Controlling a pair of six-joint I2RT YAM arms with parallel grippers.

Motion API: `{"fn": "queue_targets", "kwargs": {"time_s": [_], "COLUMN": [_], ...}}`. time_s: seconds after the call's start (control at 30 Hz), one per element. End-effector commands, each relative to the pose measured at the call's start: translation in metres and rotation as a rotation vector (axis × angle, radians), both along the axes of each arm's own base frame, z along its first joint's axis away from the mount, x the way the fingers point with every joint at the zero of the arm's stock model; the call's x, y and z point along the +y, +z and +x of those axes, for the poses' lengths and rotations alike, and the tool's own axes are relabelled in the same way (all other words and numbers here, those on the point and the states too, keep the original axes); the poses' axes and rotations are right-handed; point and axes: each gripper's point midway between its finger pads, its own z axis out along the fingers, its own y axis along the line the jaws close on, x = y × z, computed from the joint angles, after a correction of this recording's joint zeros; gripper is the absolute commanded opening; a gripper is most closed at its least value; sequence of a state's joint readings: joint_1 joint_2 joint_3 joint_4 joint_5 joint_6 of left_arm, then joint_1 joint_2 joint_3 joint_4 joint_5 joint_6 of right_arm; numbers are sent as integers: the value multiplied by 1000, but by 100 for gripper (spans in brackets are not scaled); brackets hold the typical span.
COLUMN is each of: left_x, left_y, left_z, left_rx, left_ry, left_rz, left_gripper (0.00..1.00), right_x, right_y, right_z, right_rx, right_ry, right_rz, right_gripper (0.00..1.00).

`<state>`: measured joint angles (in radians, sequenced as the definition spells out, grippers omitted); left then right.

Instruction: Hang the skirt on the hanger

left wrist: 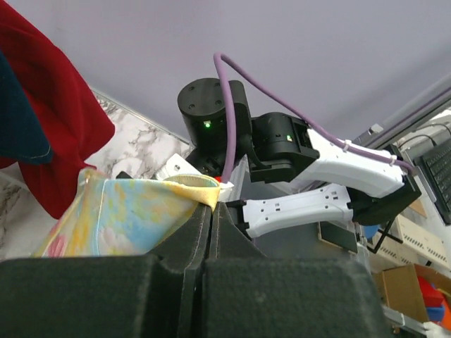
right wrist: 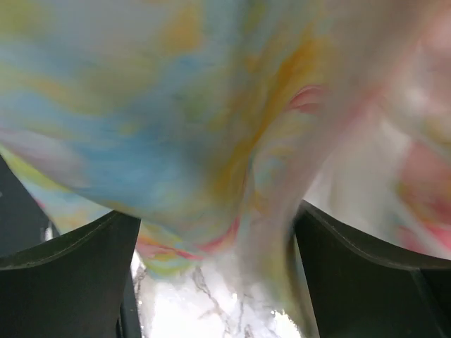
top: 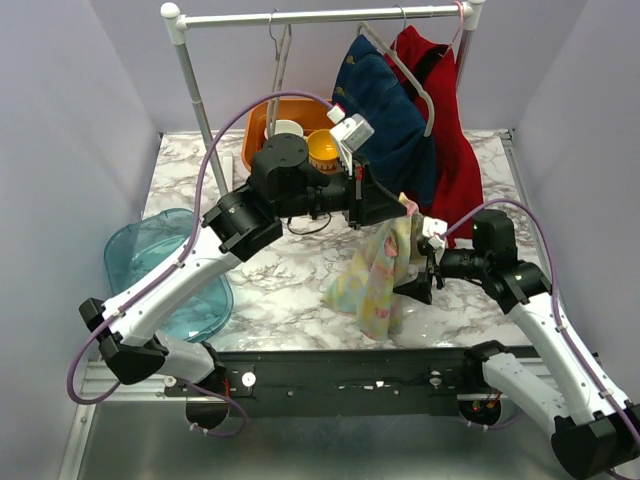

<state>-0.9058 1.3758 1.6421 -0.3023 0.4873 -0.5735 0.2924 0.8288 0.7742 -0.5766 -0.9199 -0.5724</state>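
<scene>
The skirt [top: 378, 272], pastel tie-dye cloth, hangs from my left gripper [top: 397, 207], which is shut on its top edge above the table's middle. In the left wrist view the fingers [left wrist: 194, 236] pinch the skirt's [left wrist: 120, 218] yellow hem. My right gripper [top: 414, 279] stands open against the skirt's right side. In the right wrist view the cloth [right wrist: 211, 105] fills the frame and droops between the two spread fingers [right wrist: 70, 267]. A bare hanger [top: 279, 50] hangs from the rail [top: 320, 17] at the back.
A white hanger [top: 405, 68] carries a blue garment [top: 395, 125], and a red garment [top: 450, 140] hangs beside it. An orange basin [top: 262, 125] with bowls sits under the rail. A teal tub [top: 160, 265] stands at the left. The rack's post [top: 195, 95] is rear left.
</scene>
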Motion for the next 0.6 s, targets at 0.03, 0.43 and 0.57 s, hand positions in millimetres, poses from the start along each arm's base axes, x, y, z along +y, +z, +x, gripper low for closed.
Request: {"fn": "queue_targets", "kwargs": {"time_s": [0.03,0.43,0.57], "left_x": [17,124,140], "left_y": [1,-217,-264], "left_z": [-11,-5,-13], "left_rx": [-88,173,273], "left_ry": [1,427,485], "left_rz": [11,425,456], "left_gripper": [0,0,0], "right_x": [-8,-23,-33], "right_y": [7,-32,-68], "right_z": [14,-1,1], "right_rx": [-57,-56,-33], "right_ry": [-73,24,86], "right_rz": [-23,-174,-289], "right_gripper": [95,95,95]}}
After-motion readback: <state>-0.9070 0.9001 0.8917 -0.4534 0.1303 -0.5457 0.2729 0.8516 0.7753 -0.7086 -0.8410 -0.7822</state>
